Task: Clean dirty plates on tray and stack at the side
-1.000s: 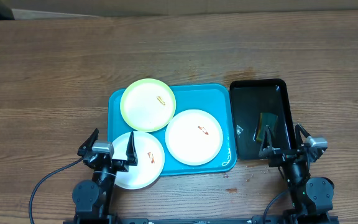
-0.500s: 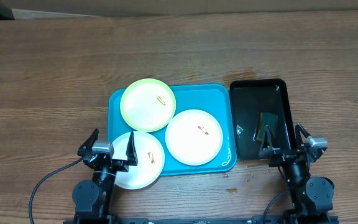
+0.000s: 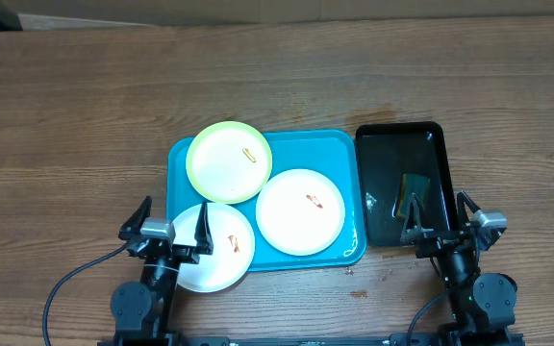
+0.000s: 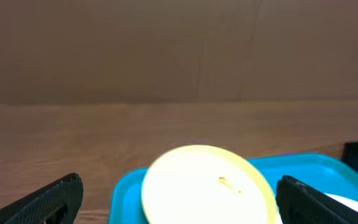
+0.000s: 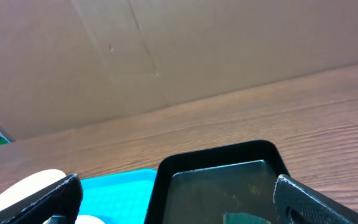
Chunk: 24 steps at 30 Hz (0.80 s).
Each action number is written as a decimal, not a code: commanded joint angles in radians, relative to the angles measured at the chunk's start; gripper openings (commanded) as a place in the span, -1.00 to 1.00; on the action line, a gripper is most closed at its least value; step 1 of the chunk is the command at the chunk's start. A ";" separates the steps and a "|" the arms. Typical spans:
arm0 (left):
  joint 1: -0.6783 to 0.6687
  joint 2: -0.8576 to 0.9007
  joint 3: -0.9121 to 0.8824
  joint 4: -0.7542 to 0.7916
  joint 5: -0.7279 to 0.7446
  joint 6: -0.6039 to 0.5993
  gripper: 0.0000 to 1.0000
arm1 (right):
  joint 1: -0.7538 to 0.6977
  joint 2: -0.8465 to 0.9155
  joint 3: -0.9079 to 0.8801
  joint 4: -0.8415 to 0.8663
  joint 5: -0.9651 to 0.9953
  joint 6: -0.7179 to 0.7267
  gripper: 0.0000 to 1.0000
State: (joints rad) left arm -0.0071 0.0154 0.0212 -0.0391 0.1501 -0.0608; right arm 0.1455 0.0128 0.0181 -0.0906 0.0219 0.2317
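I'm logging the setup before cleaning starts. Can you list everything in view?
Plates: three; one pale yellow-green over the tray's far-left corner, one white inside the tray, one white overhanging its near-left corner; each has a small smear.
Tray: one, turquoise, table centre.
Black tray: one, glossy, right of the turquoise one.
Dark green item: one, in the black tray; kind unclear.
Table: one, brown wood.
Left arm: black, near edge, jaws open, empty.
Right arm: black, near edge, jaws open, empty.
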 commanded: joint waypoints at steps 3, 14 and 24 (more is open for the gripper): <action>-0.006 0.044 0.211 -0.217 0.113 -0.101 1.00 | 0.003 -0.010 -0.010 0.007 -0.005 0.003 1.00; -0.007 0.794 1.128 -1.099 0.446 -0.051 1.00 | 0.003 -0.010 -0.010 0.007 -0.005 0.003 1.00; -0.018 1.213 1.339 -1.300 0.547 -0.051 0.55 | 0.003 -0.010 -0.010 0.007 -0.005 0.003 1.00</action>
State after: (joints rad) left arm -0.0090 1.1839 1.3563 -1.3251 0.6621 -0.1272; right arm 0.1455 0.0128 0.0181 -0.0898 0.0223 0.2325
